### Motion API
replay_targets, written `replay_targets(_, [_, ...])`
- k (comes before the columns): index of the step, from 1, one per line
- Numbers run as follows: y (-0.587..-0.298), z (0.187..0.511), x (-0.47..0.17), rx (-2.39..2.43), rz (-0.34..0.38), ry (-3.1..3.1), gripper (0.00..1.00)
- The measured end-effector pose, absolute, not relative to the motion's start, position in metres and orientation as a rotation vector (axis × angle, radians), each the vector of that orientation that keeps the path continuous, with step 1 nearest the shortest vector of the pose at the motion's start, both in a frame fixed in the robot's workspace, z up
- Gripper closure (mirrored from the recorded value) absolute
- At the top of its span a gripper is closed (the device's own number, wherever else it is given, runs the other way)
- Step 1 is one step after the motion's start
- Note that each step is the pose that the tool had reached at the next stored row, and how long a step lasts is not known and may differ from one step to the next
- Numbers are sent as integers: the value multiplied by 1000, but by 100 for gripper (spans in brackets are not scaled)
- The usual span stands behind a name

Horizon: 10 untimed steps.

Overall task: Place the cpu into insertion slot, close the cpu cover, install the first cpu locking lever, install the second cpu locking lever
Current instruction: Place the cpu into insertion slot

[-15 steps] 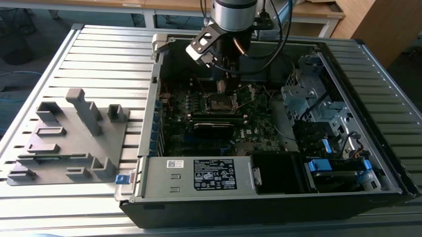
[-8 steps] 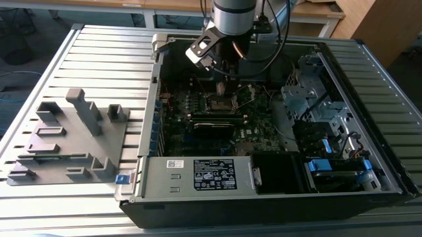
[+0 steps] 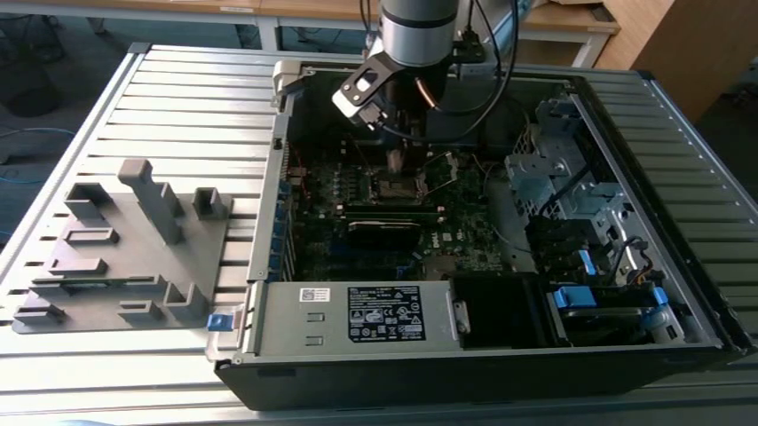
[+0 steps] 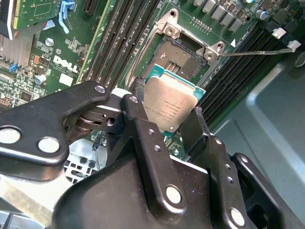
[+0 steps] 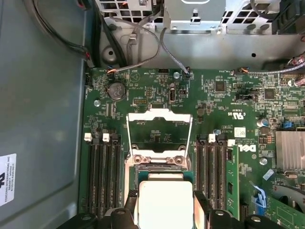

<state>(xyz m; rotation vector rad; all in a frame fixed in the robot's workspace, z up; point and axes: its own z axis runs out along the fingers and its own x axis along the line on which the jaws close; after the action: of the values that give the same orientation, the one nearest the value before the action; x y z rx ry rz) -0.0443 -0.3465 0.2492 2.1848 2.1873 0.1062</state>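
CPU, clamped in the gripper, hangs above the open slot, cover raised; step one, seating it, seemingly calls for squared edges.

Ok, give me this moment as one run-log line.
claw: shut on cpu | cpu: close above insertion slot, not seated | cpu cover: open

cpu: one edge cut off by the first wrist view's border | insertion slot: partly hidden under the cpu in the second wrist view | gripper: fingertips too small to tell in exterior view
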Motion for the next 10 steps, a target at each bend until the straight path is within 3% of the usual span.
replay_targets(10, [-345, 242, -46, 2185, 106, 2187, 46])
